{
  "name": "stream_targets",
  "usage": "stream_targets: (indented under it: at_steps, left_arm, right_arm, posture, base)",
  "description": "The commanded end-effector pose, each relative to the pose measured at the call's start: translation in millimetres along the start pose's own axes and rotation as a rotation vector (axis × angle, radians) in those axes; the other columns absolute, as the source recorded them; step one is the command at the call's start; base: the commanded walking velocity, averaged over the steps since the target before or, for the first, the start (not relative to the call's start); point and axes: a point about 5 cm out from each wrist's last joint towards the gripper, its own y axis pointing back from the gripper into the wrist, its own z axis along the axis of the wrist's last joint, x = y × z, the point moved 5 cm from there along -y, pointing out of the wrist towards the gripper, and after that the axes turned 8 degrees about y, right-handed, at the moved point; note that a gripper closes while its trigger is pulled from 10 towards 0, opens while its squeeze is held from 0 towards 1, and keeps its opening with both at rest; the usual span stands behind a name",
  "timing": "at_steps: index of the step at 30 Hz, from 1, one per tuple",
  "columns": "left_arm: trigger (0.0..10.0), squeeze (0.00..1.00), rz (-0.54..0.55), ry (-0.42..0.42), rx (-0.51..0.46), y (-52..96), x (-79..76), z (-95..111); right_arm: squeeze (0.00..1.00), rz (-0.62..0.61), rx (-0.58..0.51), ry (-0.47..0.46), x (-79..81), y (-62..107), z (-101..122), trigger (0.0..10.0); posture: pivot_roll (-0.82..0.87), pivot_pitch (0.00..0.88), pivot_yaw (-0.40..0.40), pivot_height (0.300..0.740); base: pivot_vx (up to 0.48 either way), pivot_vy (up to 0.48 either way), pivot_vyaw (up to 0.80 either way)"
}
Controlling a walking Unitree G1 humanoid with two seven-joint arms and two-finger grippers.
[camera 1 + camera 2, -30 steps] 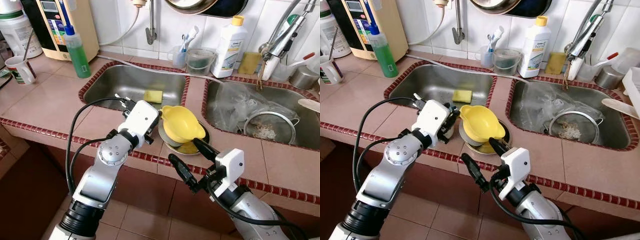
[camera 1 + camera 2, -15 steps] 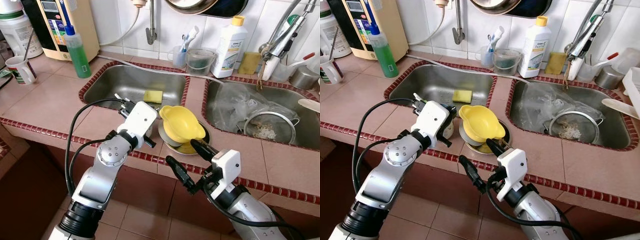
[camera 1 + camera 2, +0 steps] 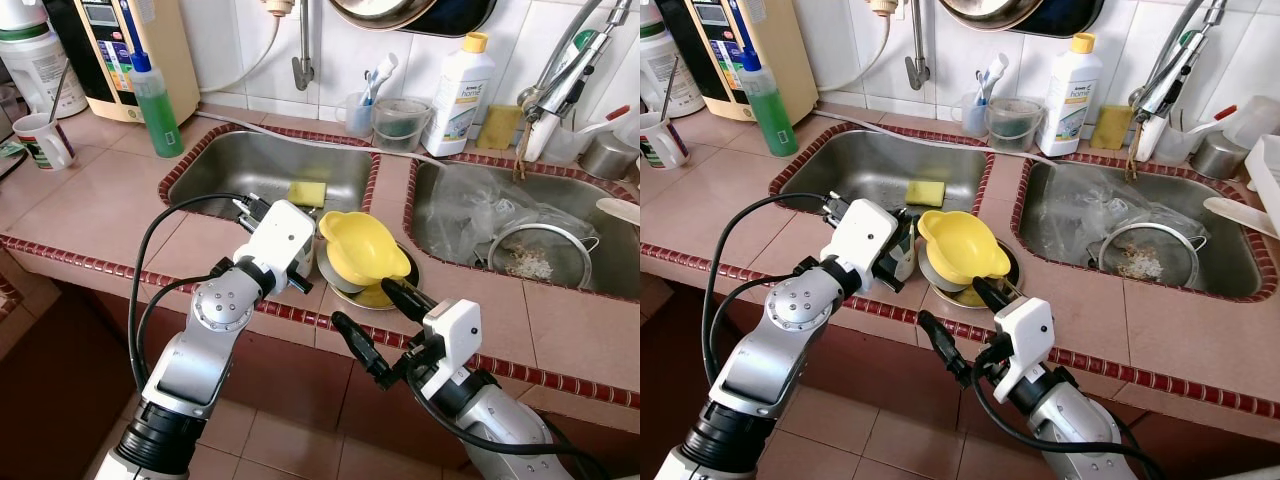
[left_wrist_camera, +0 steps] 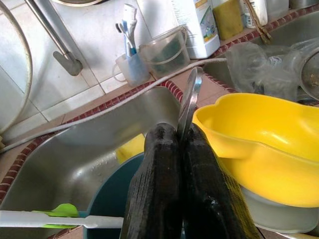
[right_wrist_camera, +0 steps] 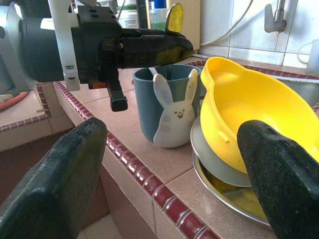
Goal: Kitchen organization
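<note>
We see green bottle (image 3: 157, 105) far beyond our left jaws, at desk (image 3: 90, 205) back. Left gripper (image 4: 175, 164) clamps thin metal utensil (image 4: 190, 102), jaws pressed tight on it, directly above blue rabbit cup (image 5: 167, 110). Sponge (image 3: 306, 192) in sink (image 3: 240, 160) just beyond these jaws. Yellow bowl (image 3: 362, 247) tilted on stacked plates (image 3: 950, 285), touching-close beside left jaws, just ahead of right jaws. Right gripper (image 3: 382, 323) at desk edge, jaws spread wide, gripping nothing.
</note>
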Motion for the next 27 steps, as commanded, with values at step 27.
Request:
stream_targets:
  at_steps: [27]
  left_arm:
    - [10.0, 0.0, -0.016, 0.043, -0.131, 1.4, 22.8, 69.8]
  right_arm:
    - [0.0, 0.01, 0.002, 0.022, -2.4, -2.1, 1.2, 10.0]
  posture:
    - [-0.02, 0.037, 0.005, 0.74]
  base:
    - [0.0, 0.0, 0.0]
